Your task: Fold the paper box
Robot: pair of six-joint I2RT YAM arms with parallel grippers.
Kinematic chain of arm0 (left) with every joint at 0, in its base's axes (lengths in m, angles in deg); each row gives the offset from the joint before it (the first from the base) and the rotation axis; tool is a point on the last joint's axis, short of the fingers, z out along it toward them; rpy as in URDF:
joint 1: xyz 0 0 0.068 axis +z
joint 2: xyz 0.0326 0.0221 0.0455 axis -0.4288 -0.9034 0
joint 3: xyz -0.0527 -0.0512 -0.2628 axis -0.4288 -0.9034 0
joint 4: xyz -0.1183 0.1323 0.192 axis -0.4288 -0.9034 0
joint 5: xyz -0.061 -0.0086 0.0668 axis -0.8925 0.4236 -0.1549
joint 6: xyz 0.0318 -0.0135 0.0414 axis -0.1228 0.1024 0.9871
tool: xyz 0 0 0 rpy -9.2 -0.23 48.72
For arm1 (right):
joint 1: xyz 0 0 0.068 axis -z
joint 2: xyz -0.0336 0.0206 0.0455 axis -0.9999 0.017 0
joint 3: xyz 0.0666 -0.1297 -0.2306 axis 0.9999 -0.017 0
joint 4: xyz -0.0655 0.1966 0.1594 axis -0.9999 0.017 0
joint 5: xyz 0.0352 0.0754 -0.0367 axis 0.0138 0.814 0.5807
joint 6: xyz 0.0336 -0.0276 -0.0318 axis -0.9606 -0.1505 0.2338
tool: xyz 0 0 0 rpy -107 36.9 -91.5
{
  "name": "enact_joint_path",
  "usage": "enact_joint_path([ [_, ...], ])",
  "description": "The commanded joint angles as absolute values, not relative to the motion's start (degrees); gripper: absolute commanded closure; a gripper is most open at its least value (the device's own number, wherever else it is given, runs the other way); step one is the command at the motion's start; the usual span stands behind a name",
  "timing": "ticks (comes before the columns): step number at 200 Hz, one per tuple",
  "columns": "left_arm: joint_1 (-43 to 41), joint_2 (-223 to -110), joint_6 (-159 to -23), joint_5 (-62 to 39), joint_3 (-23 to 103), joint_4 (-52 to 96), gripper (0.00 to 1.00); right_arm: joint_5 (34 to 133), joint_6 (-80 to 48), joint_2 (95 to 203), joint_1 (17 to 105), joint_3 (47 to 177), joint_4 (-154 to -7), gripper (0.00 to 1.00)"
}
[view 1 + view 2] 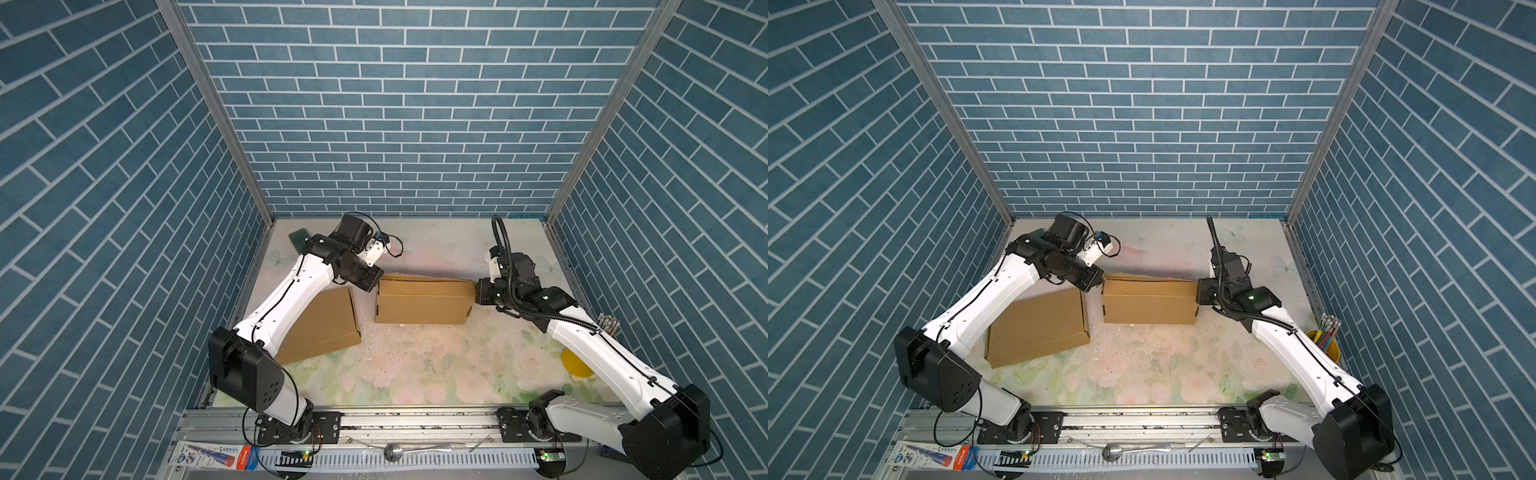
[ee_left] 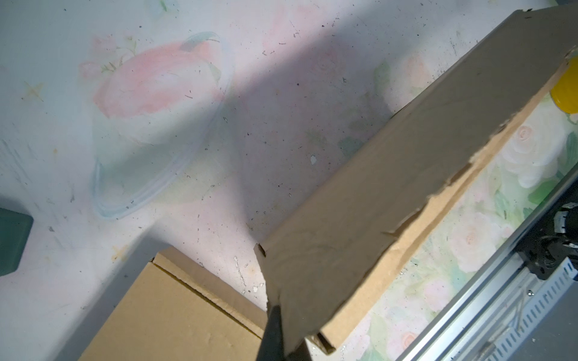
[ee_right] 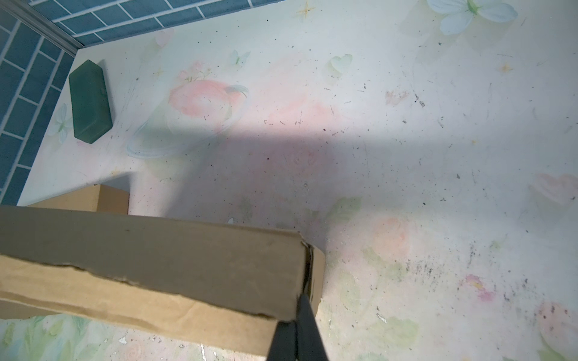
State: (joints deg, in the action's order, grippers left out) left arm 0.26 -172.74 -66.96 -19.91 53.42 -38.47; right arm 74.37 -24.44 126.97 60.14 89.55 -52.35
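Gripped the paper box point(image 1: 422, 305), in the middle of the table point(image 1: 415, 374) beside a second box point(image 1: 328, 328), at opposite ends with left pincer point(image 1: 377, 286) and right pincer point(image 1: 475, 291) both pinched shut on its cardboard; probably best lowered together, evenly, sparing the ragged lid edge point(image 3: 125, 281) further tearing.

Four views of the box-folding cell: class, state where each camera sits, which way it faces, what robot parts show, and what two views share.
Top views: high above the front rail, facing down; left arm and right arm show.
Left wrist: on left arm, facing along paper box toward yellow cup; one finger shows.
Right wrist: on right arm, facing along it toward green case; fingers show.
Shared: both wrist views show paper box and second box.
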Motion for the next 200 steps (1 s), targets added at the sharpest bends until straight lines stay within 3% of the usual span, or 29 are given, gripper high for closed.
enact_joint_path([
  [1,0.5,-172.8,-69.5,-22.6,52.7,-38.9,0.88,74.3,-27.4,127.7,59.3,86.6,-47.6,1.00],
  [28,0.9,-171.8,-67.8,-18.9,53.4,-40.8,0.82,73.4,-26.9,127.7,59.3,86.7,-47.3,1.00],
  [73,1.1,-171.8,-66.2,-18.6,54.4,-41.5,0.81,73.8,-26.5,128.5,59.3,87.5,-47.0,1.00],
  [128,1.2,-172.4,-66.2,-19.7,54.9,-40.2,0.97,73.8,-26.7,128.3,59.2,87.5,-46.7,1.00],
  [200,2.4,-173.2,-69.1,-25.8,57.0,-41.8,0.98,71.6,-27.2,127.4,58.2,86.1,-47.7,1.00],
])
